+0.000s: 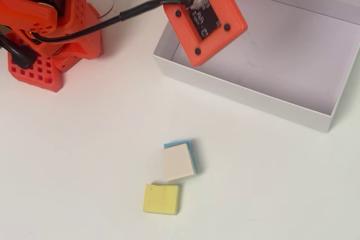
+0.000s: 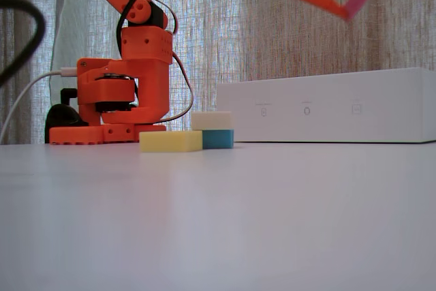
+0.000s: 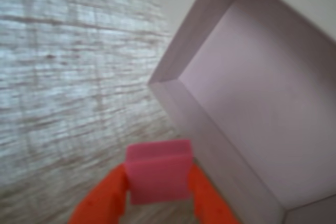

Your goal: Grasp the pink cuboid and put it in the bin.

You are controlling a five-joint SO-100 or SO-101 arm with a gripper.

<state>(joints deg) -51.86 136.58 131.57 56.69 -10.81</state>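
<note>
Your claw (image 3: 157,192) grips the pink block (image 3: 158,171) between both fingers, high in the air; the white box (image 3: 262,93) lies below it.

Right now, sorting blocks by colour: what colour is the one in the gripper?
Pink, clearest in the wrist view, clamped in the gripper.

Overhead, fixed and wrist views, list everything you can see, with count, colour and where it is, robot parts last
pink cuboid: one, magenta-pink, held in the claw, up above the bin's far edge
bin: one, white with pale lilac floor, nothing seen inside, upper right of the overhead view
yellow block: one, yellow, on the table in front of the bin
cream-topped blue block: one, cream over blue, touching the yellow block
curtain: one, beige, behind the table
arm: one, orange, base at upper left overhead
claw: one, orange, shut on the pink cuboid
</note>
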